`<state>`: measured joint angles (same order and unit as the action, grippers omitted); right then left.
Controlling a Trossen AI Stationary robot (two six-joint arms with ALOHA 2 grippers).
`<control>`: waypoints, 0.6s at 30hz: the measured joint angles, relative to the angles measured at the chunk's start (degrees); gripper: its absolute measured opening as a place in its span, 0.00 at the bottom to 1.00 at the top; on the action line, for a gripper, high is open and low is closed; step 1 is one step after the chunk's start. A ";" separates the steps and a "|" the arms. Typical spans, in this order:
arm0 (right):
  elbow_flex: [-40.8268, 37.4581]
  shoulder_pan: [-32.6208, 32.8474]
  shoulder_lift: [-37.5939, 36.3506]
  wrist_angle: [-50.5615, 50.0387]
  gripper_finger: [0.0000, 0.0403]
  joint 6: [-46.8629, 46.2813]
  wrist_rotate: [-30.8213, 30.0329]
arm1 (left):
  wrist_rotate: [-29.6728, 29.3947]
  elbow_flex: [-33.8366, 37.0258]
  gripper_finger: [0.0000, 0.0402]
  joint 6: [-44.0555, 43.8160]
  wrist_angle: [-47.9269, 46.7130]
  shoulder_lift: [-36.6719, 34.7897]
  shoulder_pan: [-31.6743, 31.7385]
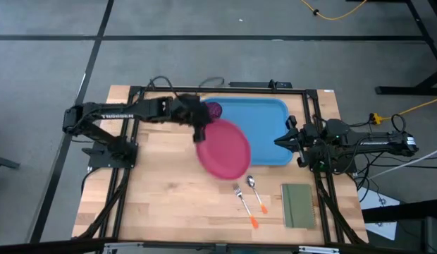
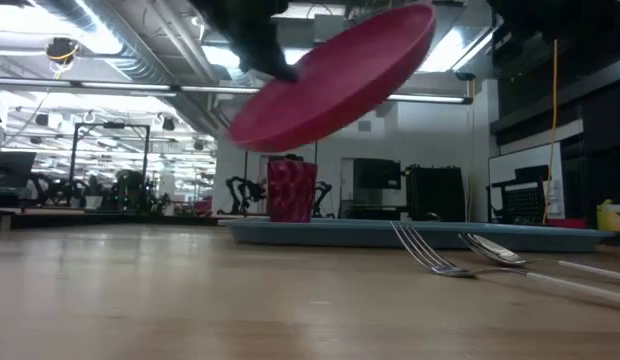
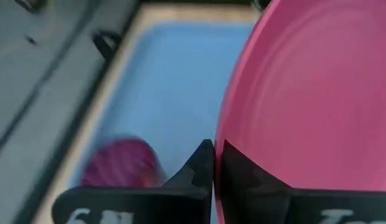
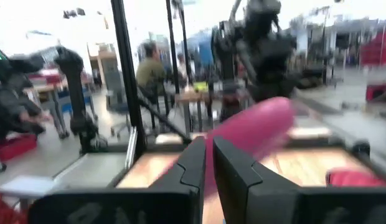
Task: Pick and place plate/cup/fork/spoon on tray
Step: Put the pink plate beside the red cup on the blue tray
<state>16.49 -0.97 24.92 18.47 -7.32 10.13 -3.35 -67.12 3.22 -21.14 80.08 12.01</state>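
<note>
- One plate (image 1: 224,148), clamped at its rim by the left gripper (image 1: 201,134), hangs tilted over the tray's (image 1: 271,116) near-left edge.
- You should level it, clearing the cup (image 1: 213,110).
- Right gripper (image 1: 282,140) is moving, fingers nearly together.

High view looks straight down; low view sits at tabletop level; both share the tray (image 1: 264,127), perhaps blurred elsewhere

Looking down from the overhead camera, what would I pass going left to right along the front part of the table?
Fork → spoon → green pad. The plate, held up by the left gripper, overlaps the tray, so I leave those out.
</note>
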 joint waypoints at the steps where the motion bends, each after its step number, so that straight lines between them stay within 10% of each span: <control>1: 0.02 0.00 -0.32 2.06 0.09 0.18 0.00 | 0.93 -0.17 0.00 0.18 1.59 0.81 1.48; 18: 0.06 0.04 -8.63 5.21 0.09 -0.19 5.39 | 7.84 -22.47 0.00 1.00 4.86 30.34 8.27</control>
<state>16.56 -0.93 16.30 23.68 -7.51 15.52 4.49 -89.59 4.23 -16.29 110.42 20.29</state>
